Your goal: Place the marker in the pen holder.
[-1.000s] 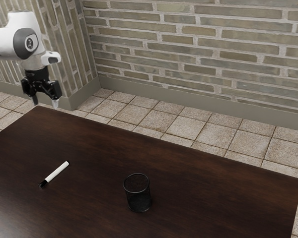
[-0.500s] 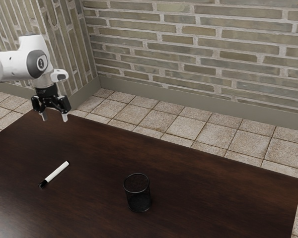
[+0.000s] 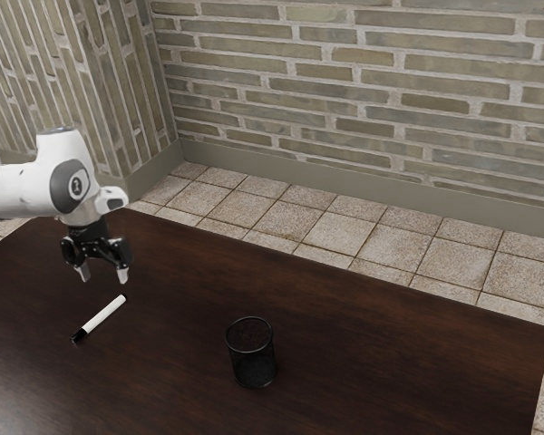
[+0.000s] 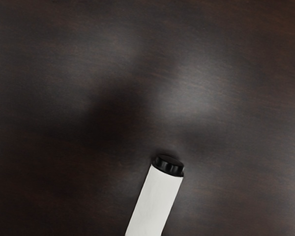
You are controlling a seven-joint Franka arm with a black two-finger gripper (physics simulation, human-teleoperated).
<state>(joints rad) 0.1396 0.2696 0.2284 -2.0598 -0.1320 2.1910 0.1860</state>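
1. The end effector (image 3: 103, 275) is at the left of the exterior view, a little below mid-height, pointing down, its two fingers spread well apart with free space between them.
2. Its fingertips are above the surface (image 3: 372, 362) and apart from the marker (image 3: 102, 318), near that marker's upper-right end in the exterior view.
3. The marker lies flat on the surface, left and below the middle of the frame, slanting from lower left to upper right; its barrel is white, its lower-left end black.
4. In the wrist view, a ridged black end piece (image 4: 168, 165) and part of the white barrel show close under the hand.
5. The pen holder (image 3: 253, 358), black and mesh-sided, stands upright at the lower middle of the exterior view, well apart from the marker.
6. The white arm (image 3: 32, 190) enters from the left edge.
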